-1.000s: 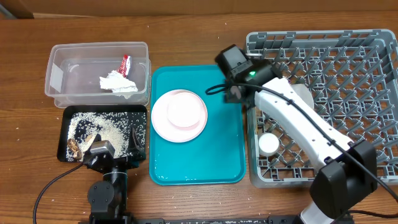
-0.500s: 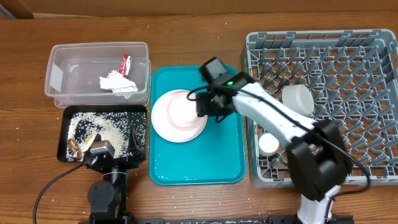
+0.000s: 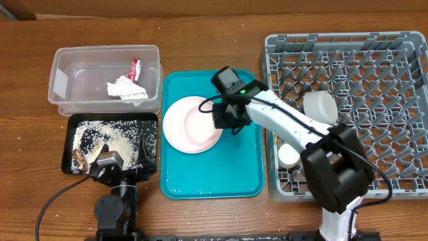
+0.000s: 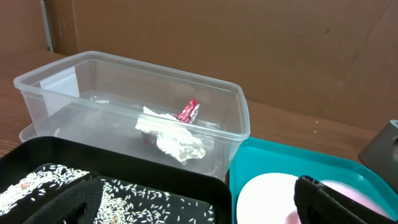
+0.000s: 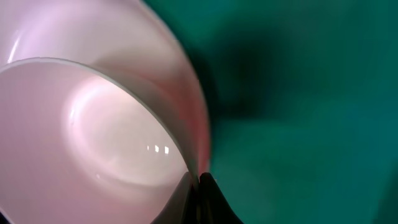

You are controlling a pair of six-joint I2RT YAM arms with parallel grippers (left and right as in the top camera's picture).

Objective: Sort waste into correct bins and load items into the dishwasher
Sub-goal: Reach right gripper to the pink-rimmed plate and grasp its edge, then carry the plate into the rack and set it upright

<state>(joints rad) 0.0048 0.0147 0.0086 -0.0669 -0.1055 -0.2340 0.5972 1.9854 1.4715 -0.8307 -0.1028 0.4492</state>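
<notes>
Now the right gripper (image 5: 200,190) seems to pinch only the thin edge of the pink bowl (image 3: 195,124) on the teal tray (image 3: 234,167), so it could slip and fall when lifted, while the left gripper (image 4: 196,208) sits open.

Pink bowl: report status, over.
Right gripper pinched on pink bowl rim, right edge. Left gripper open over black tray. Pink bowl sits on white plate on teal tray. Nothing loose between it and dish rack.
</notes>
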